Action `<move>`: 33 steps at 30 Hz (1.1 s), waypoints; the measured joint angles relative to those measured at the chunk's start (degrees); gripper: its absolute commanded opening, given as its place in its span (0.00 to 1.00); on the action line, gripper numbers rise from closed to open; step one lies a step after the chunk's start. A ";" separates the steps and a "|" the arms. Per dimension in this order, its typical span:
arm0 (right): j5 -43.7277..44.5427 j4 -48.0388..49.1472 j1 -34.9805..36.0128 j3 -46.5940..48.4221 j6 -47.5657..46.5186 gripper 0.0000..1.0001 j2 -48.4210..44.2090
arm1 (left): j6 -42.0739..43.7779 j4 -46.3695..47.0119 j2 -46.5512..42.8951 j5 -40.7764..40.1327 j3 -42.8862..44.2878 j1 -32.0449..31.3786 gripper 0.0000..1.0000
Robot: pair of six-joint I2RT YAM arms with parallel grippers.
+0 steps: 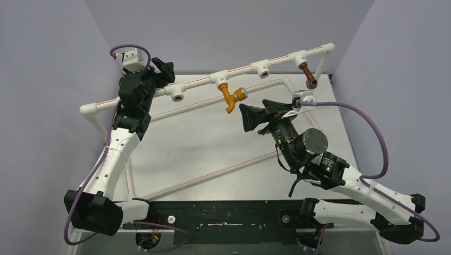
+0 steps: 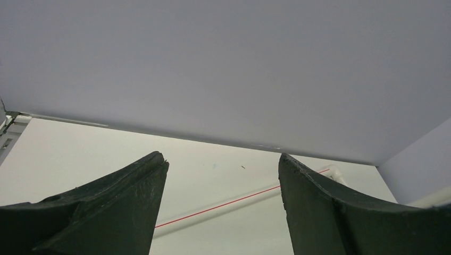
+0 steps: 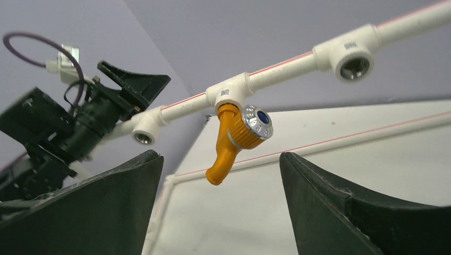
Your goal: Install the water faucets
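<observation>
From above, the orange faucet (image 1: 231, 97) hangs seated in a tee of the top pipe (image 1: 279, 59). The brown faucet (image 1: 308, 74) sits in a tee near that pipe's right end. Two other tees (image 1: 177, 93) on the pipe are bare. My right gripper (image 1: 245, 118) is spread just below the pipe, touching nothing.

Left wrist: my left gripper (image 2: 220, 158) is spread and empty.

Right wrist: the orange faucet hangs under the pipe, clear of my spread fingers. I judge both faucets are in; I can't tell how tight.

Overhead view looks down; right wrist, close below, shares the orange-yellow faucet (image 1: 229, 98) (image 3: 234, 135).
</observation>
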 measured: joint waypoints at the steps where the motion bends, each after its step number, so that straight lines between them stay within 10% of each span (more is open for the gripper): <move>1: -1.62 -0.92 -0.09 1.36 -4.13 0.84 0.35 | 0.00 0.00 0.00 0.00 0.00 0.00 0.74; 16: -21.03 -19.93 -0.02 13.73 -60.19 0.82 5.35 | 0.02 0.02 0.09 -0.04 0.04 0.00 0.74; 33: -6.56 -18.16 3.19 4.13 -107.93 0.84 13.07 | 0.02 0.00 0.11 -0.09 0.04 0.00 0.74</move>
